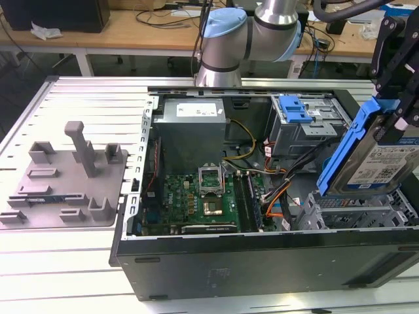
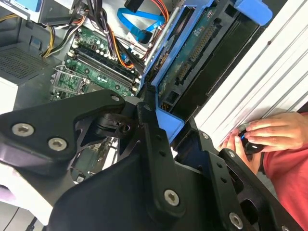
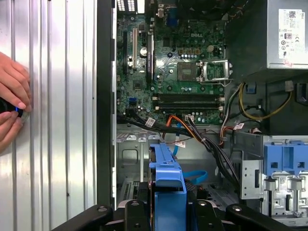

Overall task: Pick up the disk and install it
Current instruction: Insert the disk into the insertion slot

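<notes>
Hand [image 1: 395, 114] pinches disk [image 1: 380, 163] by blue carrier, upper end. Disk tilted, above grey drive cage [image 1: 353, 212], at exterior view's right of open case [image 1: 262, 261]. Treat it as rigid, fairly heavy, shock-sensitive. Carrier plastic likely slick; your grip belongs on carrier edges, not label face.

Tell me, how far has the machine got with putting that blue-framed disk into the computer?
Pickup looks done: the claw grips the disk, held tilted over the grey drive cage in the open computer case. Left: the disk is not yet seated in the cage.
</notes>
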